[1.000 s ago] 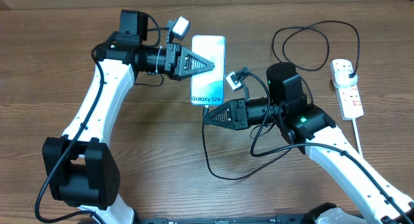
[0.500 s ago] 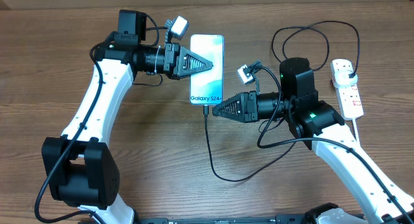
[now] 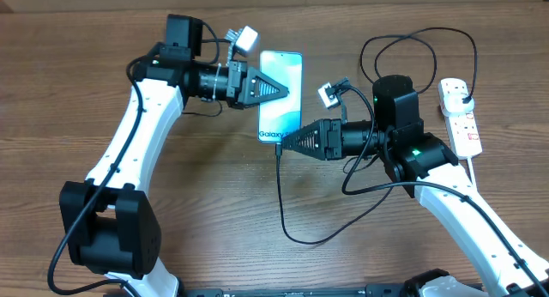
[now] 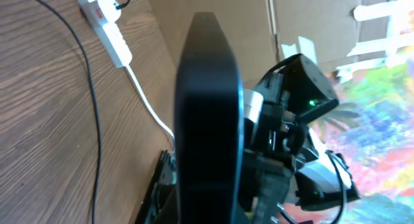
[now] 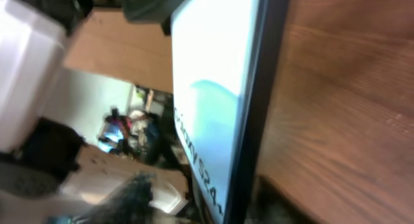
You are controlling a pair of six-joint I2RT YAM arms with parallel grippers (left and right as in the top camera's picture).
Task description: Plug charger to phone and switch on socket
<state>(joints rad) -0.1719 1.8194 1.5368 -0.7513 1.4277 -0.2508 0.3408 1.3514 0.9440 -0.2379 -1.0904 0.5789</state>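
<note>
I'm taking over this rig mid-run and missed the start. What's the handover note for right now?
Grippers: the left gripper is shut on the phone, reaching across it from the left. The right gripper sits at the phone's lower edge; it is opening.
Things: the charger runs from the phone's lower edge in a loop to its plug in the socket at far right.
Done: plug is in the socket; connector is at the phone, seating unconfirmed.
Left: check the connector, then switch on the socket.

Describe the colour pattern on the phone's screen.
The phone screen fades blue to white, clearest in the overhead view.
</note>
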